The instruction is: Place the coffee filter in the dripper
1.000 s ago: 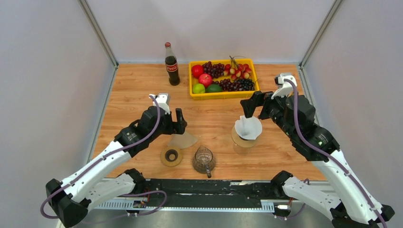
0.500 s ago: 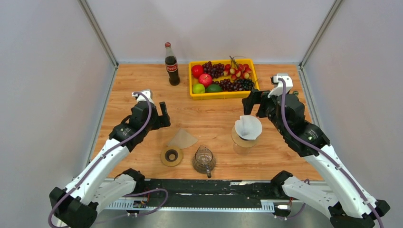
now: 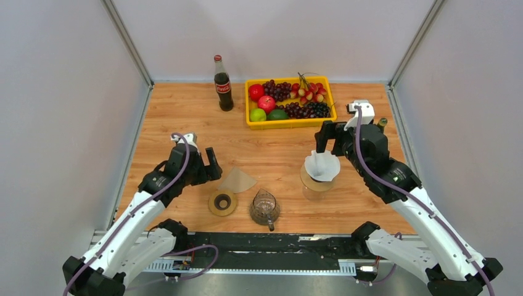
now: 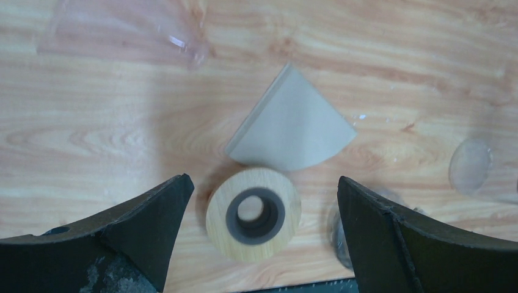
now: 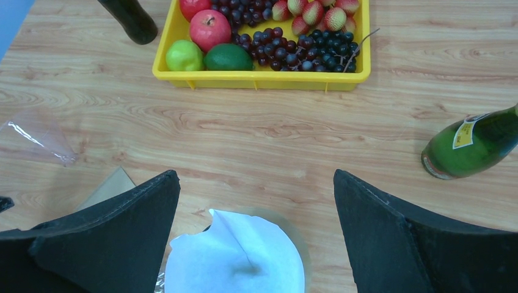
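A white coffee filter point(image 3: 322, 165) sits opened inside the clear dripper point(image 3: 316, 182) at mid right; it also shows in the right wrist view point(image 5: 238, 259). My right gripper point(image 3: 327, 134) is open and empty, just behind and above the filter, jaws wide apart point(image 5: 255, 176). A flat brown filter point(image 3: 238, 179) lies on the table next to a wooden ring point(image 3: 222, 203). My left gripper point(image 3: 213, 164) is open and empty, left of the brown filter; in its wrist view point(image 4: 262, 181) the jaws frame the ring point(image 4: 252, 213) and the brown filter point(image 4: 294, 125).
A glass vessel with a handle point(image 3: 265, 207) stands near the front edge. A yellow fruit tray point(image 3: 289, 121) and a cola bottle point(image 3: 222, 84) stand at the back. A green bottle point(image 3: 382, 123) stands at the right, behind my right arm. A clear plastic wrapper point(image 5: 38, 137) lies on the wood.
My left gripper has drawn back to the left, away from the brown filter. My right gripper has come down a little by the white filter, which stays in the dripper.
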Controlling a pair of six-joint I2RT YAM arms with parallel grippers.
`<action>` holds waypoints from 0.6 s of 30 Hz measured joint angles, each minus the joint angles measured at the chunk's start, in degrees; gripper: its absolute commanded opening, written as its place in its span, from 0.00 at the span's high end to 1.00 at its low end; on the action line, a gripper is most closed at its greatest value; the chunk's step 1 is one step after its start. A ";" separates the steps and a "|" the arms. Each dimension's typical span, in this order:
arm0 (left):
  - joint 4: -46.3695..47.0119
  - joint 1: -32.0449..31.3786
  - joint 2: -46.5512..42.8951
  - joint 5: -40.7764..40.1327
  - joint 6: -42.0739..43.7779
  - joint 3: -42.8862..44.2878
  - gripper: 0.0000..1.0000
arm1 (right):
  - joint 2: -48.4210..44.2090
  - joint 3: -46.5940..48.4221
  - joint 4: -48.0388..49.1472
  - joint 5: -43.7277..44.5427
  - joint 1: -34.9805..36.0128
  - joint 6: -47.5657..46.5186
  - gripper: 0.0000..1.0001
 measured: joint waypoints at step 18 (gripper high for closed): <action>-0.11 0.00 6.82 4.72 -6.73 -12.92 0.24 | 0.26 -5.64 0.48 -1.79 -17.66 1.75 0.00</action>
